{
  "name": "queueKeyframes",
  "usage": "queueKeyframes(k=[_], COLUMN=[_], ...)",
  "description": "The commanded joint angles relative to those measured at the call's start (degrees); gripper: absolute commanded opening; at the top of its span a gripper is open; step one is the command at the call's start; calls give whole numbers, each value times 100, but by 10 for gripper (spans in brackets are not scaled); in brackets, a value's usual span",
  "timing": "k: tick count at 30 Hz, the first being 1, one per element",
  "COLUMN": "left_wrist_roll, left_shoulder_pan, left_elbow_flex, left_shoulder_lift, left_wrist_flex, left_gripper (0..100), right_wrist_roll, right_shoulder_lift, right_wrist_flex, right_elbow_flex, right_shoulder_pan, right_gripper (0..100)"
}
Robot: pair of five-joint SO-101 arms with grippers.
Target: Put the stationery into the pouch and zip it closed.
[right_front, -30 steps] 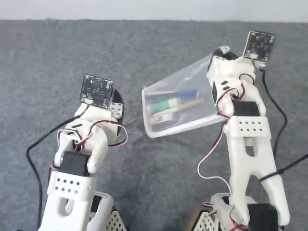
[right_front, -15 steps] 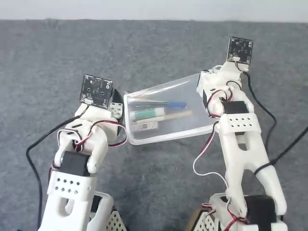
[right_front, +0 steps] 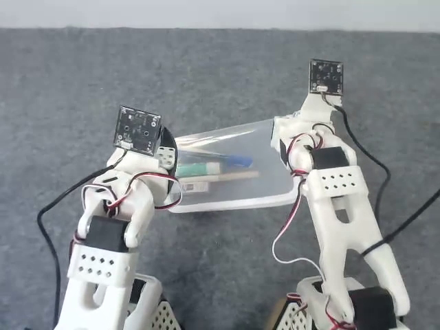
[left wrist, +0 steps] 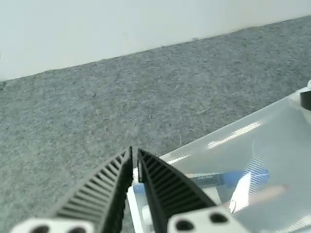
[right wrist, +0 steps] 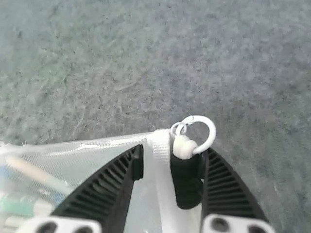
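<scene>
A clear plastic pouch (right_front: pixel 269 180) lies on the grey carpet between both arms. Inside it are a blue pen (right_front: pixel 230 161), a green marker (right_front: pixel 199 168), a wooden pencil (right_front: pixel 234 177) and a small white eraser (right_front: pixel 193 186). My right gripper (right_front: pixel 280 137) is part open around the pouch's right end. In the right wrist view the right gripper (right wrist: pixel 172 150) has its fingers apart, with the white zipper strip and the ring pull (right wrist: pixel 201 131) between them. My left gripper (right_front: pixel 168 155) is at the pouch's left end. In the left wrist view the left gripper (left wrist: pixel 135 153) is shut, and the pouch (left wrist: pixel 262 145) lies just beyond it.
Grey carpet (right_front: pixel 82 75) stretches around the pouch on all sides. A pale wall (left wrist: pixel 121 29) rises at its far edge. Thin cables (right_front: pixel 292 234) hang from both arms near the front.
My right arm has dragged the pouch leftward across the carpet until its left end reached the left gripper. The left arm has kept still.
</scene>
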Motion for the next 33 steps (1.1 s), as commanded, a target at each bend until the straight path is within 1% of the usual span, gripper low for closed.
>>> queueKeyframes(k=[1, 4, 6, 21, 23, 27, 29, 32, 33], left_wrist_roll=[88, 79, 79, 79, 79, 79, 79, 79, 79], left_shoulder_pan=[-26, -26, -26, -26, -26, -35, -35, -35, -35], left_elbow_flex=[-119, -119, -119, -119, -119, -119, -119, -119, -119], left_shoulder_lift=[0, 0, 0, 0, 0, 0, 0, 0, 0], left_wrist_flex=[-167, -167, -167, -158, -158, -158, -158, -158, -176], left_gripper=[13, 13, 13, 13, 13, 13, 12, 12, 12], right_wrist_roll=[70, 53, 62, 70, 70, 70, 70, 97, 211], right_shoulder_lift=[-312, -242, -154, 84, 40, -92, -224, -470, -576], right_wrist_flex=[734, 1437, 1640, 1560, 1560, 1314, 1130, 734, 576], right_elbow_flex=[-791, -1178, -1310, -1345, -1345, -1327, -1213, -941, -835], right_shoulder_pan=[-163, -163, -163, -259, -259, -242, -215, -198, -198], right_gripper=[185, 270, 314, 305, 273, 134, 80, 49, 46])
